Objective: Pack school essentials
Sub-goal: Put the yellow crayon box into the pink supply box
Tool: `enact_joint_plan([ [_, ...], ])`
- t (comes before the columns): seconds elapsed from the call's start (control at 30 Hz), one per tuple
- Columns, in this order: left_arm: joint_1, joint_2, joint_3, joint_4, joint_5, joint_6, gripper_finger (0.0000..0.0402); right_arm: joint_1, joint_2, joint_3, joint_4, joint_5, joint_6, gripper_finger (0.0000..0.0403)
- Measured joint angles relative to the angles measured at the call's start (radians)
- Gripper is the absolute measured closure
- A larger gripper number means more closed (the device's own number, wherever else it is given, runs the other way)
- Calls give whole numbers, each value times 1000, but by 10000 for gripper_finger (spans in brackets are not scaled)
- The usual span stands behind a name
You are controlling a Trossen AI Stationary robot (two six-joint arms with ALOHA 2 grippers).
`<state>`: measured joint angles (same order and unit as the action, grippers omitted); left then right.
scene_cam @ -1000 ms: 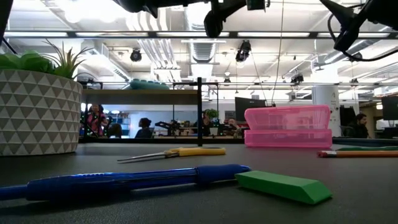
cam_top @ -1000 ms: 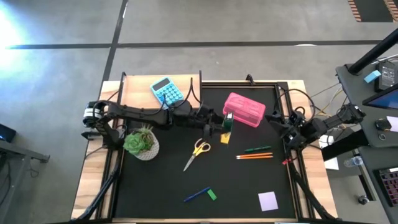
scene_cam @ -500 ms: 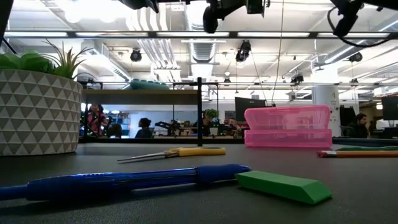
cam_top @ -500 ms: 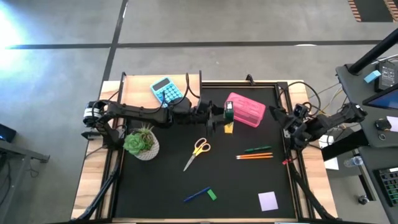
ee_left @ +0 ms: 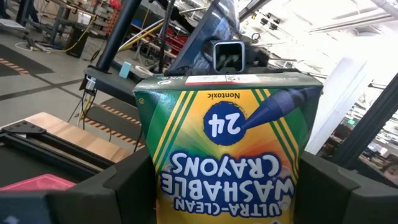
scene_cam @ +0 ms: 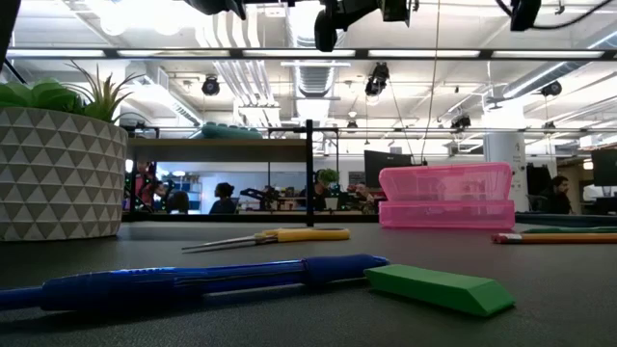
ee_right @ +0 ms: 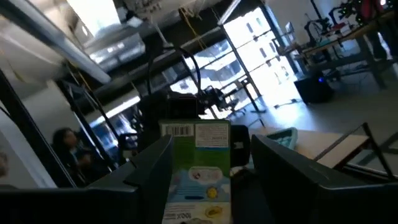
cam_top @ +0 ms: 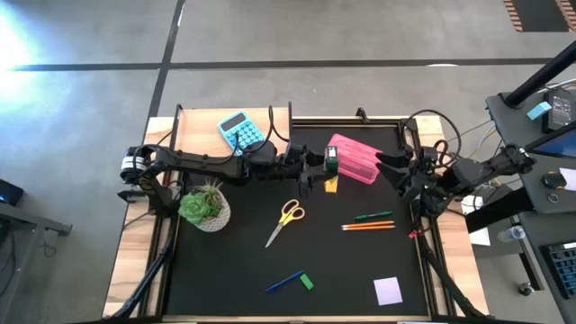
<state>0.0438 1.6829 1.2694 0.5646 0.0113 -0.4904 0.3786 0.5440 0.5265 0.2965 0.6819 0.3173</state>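
Now the right gripper (cam_top: 389, 165) has swung in from the tabletop's edge toward the pink pencil case (cam_top: 353, 158), its jaws spread wide and empty, facing the crayon box (ee_left: 227, 146) across the case. That glossy cardboard box of 24 washable crayons sits clamped between the jaws of the left gripper (cam_top: 329, 171), raised beside the case. Judging by this, a handover or joint packing is near. The case is translucent ribbed plastic with its lid down. Well away from both jaws lie yellow-handled scissors (cam_top: 284, 220), slim pencils (cam_top: 368, 225), a blue pen (scene_cam: 193, 281) and a wedge-shaped green eraser (scene_cam: 439, 287).
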Motion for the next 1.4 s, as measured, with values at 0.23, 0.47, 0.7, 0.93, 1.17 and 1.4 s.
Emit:
enact_joint_plan([
  [0.23,0,0,0,-1,0,0,127,-1,50,160,-458,140,179,197],
  [0.47,0,0,-1,-6,0,-1,127,-46,54,204,-907,121,536,187],
  [0.7,-1,0,-1,-6,0,-2,127,-125,84,198,-1006,40,632,139],
  [0.93,-1,1,-2,-6,1,-4,127,-233,192,198,-1006,-146,618,123],
  [1.17,-10,1,-3,-5,5,-4,127,-326,307,199,-1011,-328,598,145],
  [1.4,-13,1,-8,-5,6,-25,127,-391,367,199,-1064,-357,595,151],
])
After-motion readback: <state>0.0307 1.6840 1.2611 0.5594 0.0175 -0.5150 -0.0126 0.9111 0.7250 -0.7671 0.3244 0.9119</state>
